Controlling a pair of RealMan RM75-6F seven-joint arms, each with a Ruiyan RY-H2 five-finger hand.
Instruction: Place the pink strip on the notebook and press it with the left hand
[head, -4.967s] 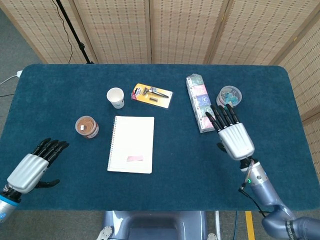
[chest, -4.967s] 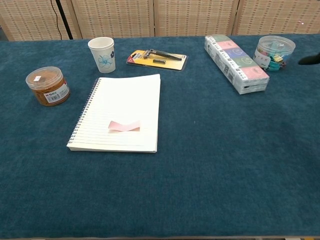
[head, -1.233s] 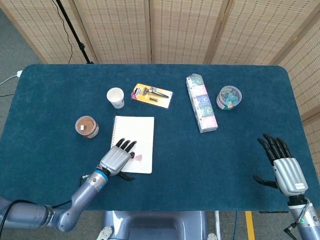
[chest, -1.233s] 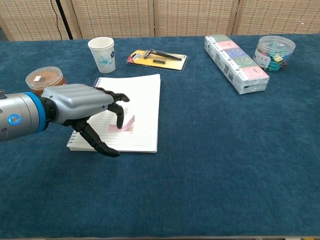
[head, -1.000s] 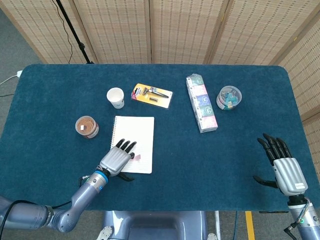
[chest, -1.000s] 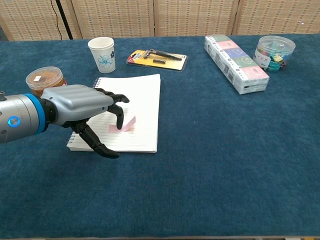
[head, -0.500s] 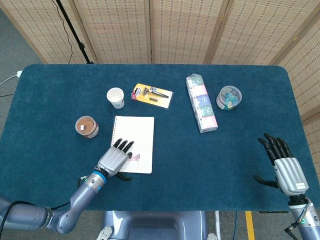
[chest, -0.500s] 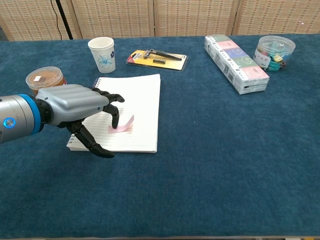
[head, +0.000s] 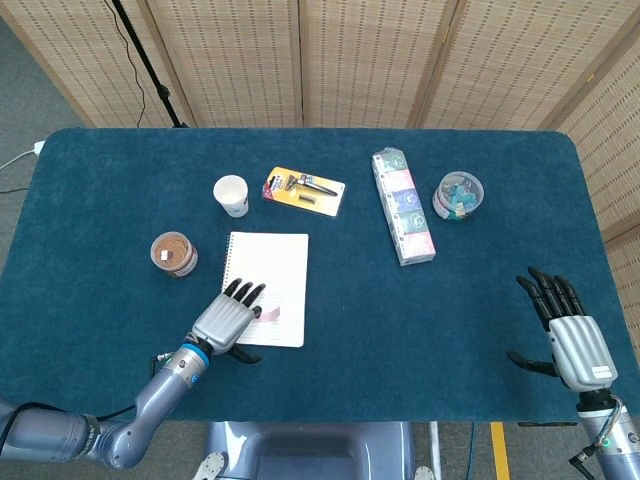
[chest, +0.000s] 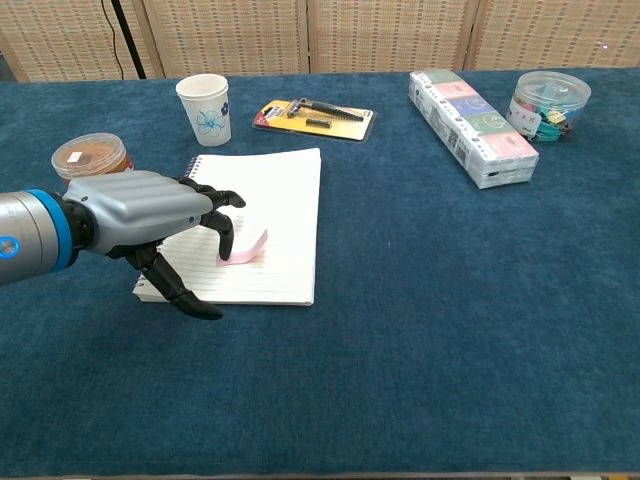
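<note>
Sliding back toward the near left since half a second ago, the left hand (chest: 150, 228) is hanging over the near left part of the notebook (chest: 262, 215), its dark fingertips (chest: 224, 247) now at the left end of the pink strip (chest: 246, 250) rather than over its middle. Whether they are touching the paper is hard to tell from either view. Its fingers are curling downward with nothing held between them, the thumb reaching toward the near edge of the pad.

Placing looks done: the strip is lying on the near half of the page, though its right end is lifting up off the lines instead of lying flat. Pressing is the part that appears underway or unfinished, since the strip is not sitting flush.

Resting well apart at the near right of the desk (head: 400, 330), the right hand (head: 570, 335) is holding nothing, fingers spread and pointing away.
</note>
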